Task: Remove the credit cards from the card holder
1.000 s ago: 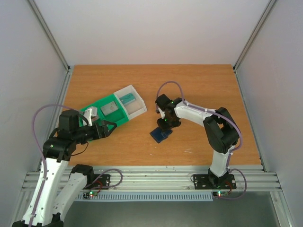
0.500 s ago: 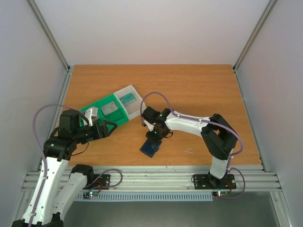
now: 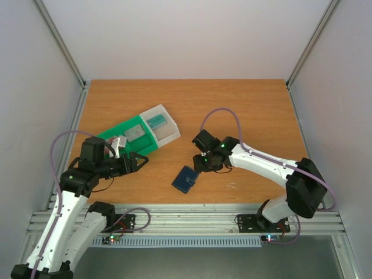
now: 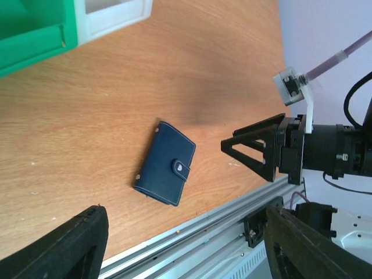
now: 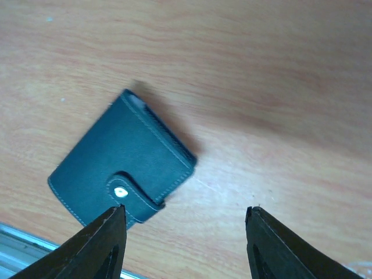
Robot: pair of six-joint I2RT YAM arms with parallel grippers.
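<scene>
On table [image 3: 244, 104], card holder [image 3: 185, 179] now released.

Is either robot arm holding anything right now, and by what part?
Nothing is held. The card holder lies closed on the table; the right gripper is near it with fingers open, and the left gripper is open and empty.

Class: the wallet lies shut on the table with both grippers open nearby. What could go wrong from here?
The wallet lies flat with its clasp snapped, so the open right gripper may push it rather than lift it.
It sits near the front rail; a nudge could slide it off the table.
The left gripper points at it too, so the two might collide.
</scene>
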